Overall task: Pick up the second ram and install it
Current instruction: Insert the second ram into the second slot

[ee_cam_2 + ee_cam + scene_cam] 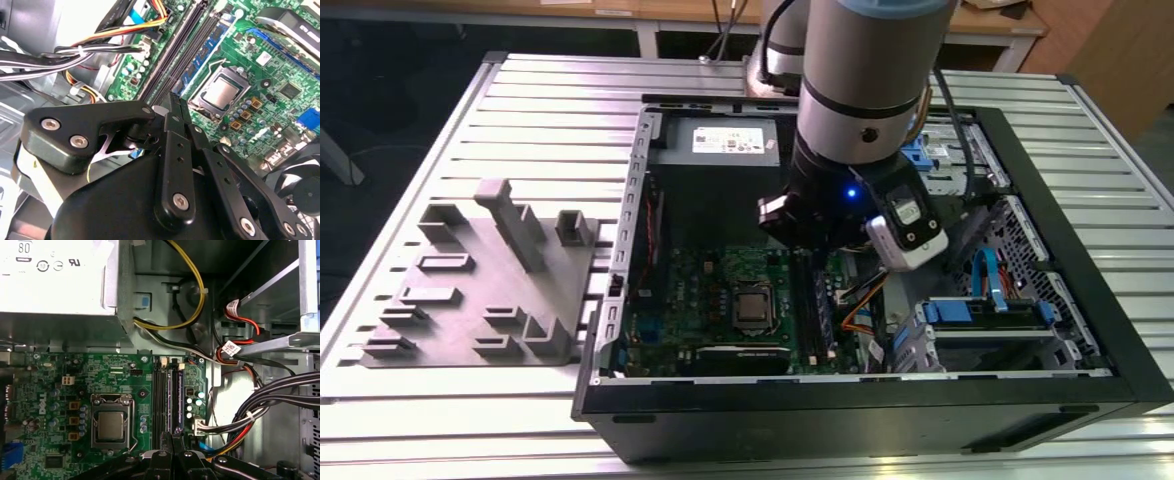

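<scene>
Closest in both wrist views, the gripper has its fingers pressed together, tips hanging just over the near end of the memory slots. From the exterior view's left, a grey fixture lies outside the case wall. Next come the processor socket and two empty black rails. The second ram stands seated just beside them. Cable bundles crowd that slot's outer edge, leaving little room.
</scene>
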`<state>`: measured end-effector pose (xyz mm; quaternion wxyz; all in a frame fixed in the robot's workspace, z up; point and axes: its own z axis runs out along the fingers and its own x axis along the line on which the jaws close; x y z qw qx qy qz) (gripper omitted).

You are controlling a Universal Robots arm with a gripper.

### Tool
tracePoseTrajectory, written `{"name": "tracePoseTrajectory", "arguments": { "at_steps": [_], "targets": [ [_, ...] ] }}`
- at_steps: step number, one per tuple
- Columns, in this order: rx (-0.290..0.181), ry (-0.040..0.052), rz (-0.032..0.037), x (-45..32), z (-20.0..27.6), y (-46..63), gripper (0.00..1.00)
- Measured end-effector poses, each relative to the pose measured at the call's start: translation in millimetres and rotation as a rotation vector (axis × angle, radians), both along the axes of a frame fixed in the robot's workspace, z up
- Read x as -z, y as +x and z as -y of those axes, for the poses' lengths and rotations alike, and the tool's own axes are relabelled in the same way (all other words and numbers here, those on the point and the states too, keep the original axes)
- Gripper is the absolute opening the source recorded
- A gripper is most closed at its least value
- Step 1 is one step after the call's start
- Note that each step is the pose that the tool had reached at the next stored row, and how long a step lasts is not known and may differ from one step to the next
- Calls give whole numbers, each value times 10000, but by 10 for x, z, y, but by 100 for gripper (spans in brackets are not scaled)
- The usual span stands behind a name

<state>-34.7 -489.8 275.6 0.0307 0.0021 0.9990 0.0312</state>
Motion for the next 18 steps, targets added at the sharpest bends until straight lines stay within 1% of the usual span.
{"name": "tracePoseTrajectory", "arguments": {
  "at_steps": [2, 8, 15, 18],
  "targets": [
    [1, -1, 0, 15, 0, 4, 8],
    [0, -4, 0, 114, 1, 6, 8],
    [0, -15, 0, 173, 2, 6, 8],
    [0, -34, 0, 197, 3, 6, 8]
  ]
}}
